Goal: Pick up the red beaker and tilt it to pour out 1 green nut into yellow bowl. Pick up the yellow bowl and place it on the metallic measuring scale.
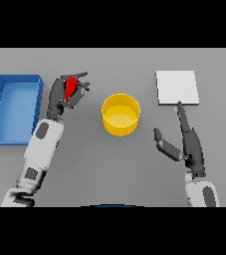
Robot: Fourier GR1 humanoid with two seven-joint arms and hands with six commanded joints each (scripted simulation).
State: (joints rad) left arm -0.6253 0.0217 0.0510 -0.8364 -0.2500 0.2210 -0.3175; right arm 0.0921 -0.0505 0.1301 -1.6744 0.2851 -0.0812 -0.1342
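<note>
- Two hands in play: the left hand (67,92) has its fingers and thumb curled round the red beaker (71,85), holding it between the blue bin (0,107) and the yellow bowl (120,114), off to the bowl's left and not yet over it.
- Only a sliver of red shows between the dark fingers; whether a green nut sits inside, I can't tell from here.
- Right hand (189,142) lies open, fingers straight, thumb splayed toward the bowl, one fingertip reaching up to the near edge of the metallic measuring scale (177,87), the pale square plate at the far right.
- The bowl looks empty, sitting well apart from the scale on the grey table (134,174).
- Risk one: tilt the beaker now and anything inside drops on the table, short of the bowl's rim.
- Risk two: with the beaker so buried in the grip, a fast or steep tilt could spill more than one nut.
- Risk three: the outstretched right hand is close to the scale and could nudge it before the bowl gets there.
</note>
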